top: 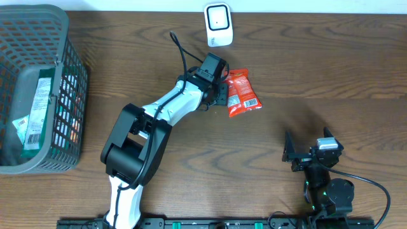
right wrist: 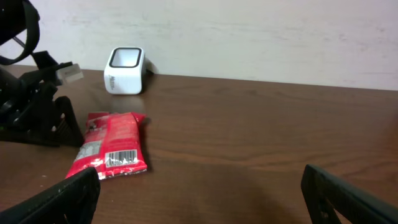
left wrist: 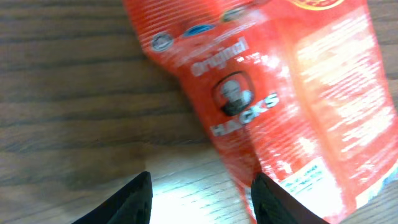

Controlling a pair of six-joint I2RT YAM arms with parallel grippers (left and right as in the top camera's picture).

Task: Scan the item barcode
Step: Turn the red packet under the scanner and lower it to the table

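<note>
From my station I see the left pincer point(top: 222, 95) reached out over the middle of the tabletop point(top: 318, 70), its jaws partly apart with only bare wood between the fingertips point(left wrist: 138, 198); it has hold of nothing. The red snack packet point(top: 242, 93) lies flat on the tabletop just beside that pincer, on the side toward the right arm. In the left wrist view the packet fills the space ahead, and one fingertip sits right at its near edge; I cannot tell whether they touch. Its barcode point(right wrist: 121, 158) faces up. The white scanner point(top: 217, 24) stands near the packet, toward the far edge. My right pincer point(top: 305, 152) hangs well apart, jaws spread wide and empty. A plastic basket point(top: 38, 89) sits at the far left.
</note>
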